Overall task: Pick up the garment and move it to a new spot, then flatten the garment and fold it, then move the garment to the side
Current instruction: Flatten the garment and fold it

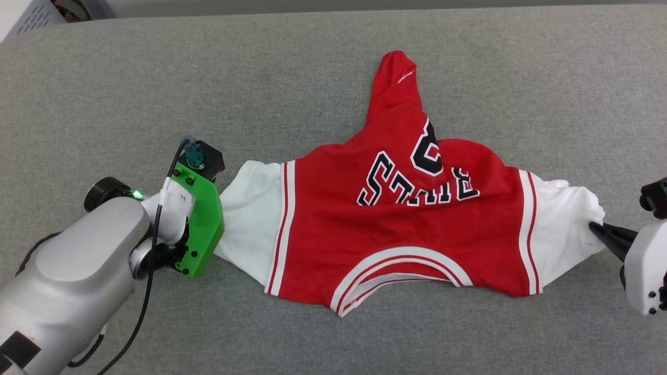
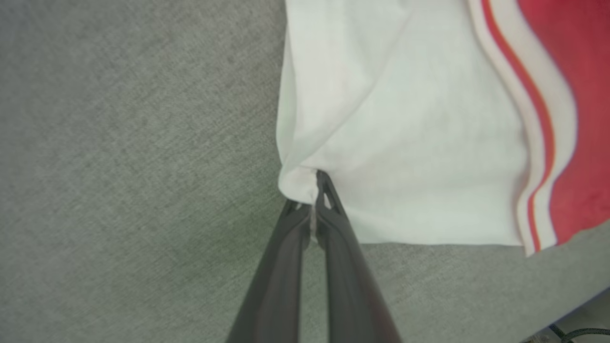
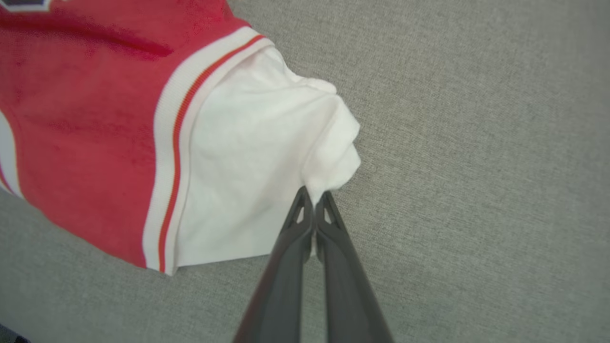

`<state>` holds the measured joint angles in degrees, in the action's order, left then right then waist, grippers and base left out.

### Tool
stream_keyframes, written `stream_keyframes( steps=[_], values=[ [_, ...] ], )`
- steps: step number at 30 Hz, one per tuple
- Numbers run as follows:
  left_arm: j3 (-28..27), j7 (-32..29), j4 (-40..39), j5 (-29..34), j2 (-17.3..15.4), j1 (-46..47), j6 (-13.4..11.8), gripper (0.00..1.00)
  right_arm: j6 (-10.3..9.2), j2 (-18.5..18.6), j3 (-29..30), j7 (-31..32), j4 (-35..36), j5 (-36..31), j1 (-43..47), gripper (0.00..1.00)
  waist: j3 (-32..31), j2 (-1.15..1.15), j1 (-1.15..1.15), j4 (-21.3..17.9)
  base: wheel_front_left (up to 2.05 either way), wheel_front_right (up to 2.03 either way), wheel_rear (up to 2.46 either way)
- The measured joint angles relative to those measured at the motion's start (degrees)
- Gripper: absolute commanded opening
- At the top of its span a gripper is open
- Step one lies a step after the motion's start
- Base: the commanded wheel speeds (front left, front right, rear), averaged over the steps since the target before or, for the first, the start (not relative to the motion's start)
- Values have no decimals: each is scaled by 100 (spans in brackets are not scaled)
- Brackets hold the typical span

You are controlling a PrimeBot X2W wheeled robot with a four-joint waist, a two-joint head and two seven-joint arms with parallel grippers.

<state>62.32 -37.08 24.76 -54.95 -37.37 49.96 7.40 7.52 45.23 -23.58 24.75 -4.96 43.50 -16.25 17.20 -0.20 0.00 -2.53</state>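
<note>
A fold half hides lettering on the red jersey T-shirt (image 1: 396, 234); left hand (image 2: 314, 195) and right hand (image 3: 314, 200) each clamp a white sleeve.

L end effector (image 2: 310, 195) hid behind green mount (image 1: 202, 229) in head view; garment (image 1: 396, 229) digits partly lost in fold.

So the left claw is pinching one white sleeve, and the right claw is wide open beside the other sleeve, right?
Not quite: the right claw is shut, pinching the other sleeve of the shirt, as the right wrist view shows. The left claw is indeed pinching one white sleeve.
</note>
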Motion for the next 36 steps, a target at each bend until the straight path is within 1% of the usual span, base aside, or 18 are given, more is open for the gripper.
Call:
stream_keyframes(
  steps=[5, 10, 14, 16, 21, 26, 29, 31, 36],
  values=[
    [-36, 725, -289, 15, -60, -128, -1, 0, 0, 30, 168, -407, -10, -43, 20, 0, -249, 0, 0, 71, 0, 0, 0],
    [-341, 1355, -732, 14, -233, -175, -43, 0, 0, 24, 599, -904, 93, -230, 68, 0, -519, 0, 0, 148, 0, 0, 0],
    [-638, 1770, -1258, 36, -392, -172, -265, 0, 1, -22, 1010, -1203, 272, -341, 73, 0, -722, 0, 0, 203, 0, 0, 0],
    [-818, 1970, -1515, 16, -419, -168, -392, 0, 1, -88, 1184, -1299, 389, -358, 74, 0, -804, 0, 0, 224, 0, 0, 0],
    [-1163, 2399, -2235, 8, -444, -159, -677, 0, 1, -359, 1563, -1435, 792, -424, 75, 0, -991, 0, 0, 244, 0, 0, 0],
    [-1472, 2736, -2725, 13, -449, -36, -916, 0, 0, -604, 1874, -1444, 1106, -628, -3, 0, -1069, 0, 0, 197, 0, 0, 0],
    [-1659, 2980, -2858, 79, -392, 146, -1053, 0, 0, -786, 2084, -1441, 1222, -726, -240, 0, -1030, 0, 0, 158, 0, 0, 0],
    [-1759, 3130, -2874, 252, -321, 335, -1136, 0, 1, -882, 2159, -1440, 1251, -883, -519, 0, -958, 0, 0, 135, 0, 0, 0],
    [-1917, 3360, -2608, 436, 79, 1007, -1181, 0, 0, -1067, 2159, -1392, 1089, -1180, -1482, 0, -668, 0, 0, 90, 0, 0, 0]
  ],
)
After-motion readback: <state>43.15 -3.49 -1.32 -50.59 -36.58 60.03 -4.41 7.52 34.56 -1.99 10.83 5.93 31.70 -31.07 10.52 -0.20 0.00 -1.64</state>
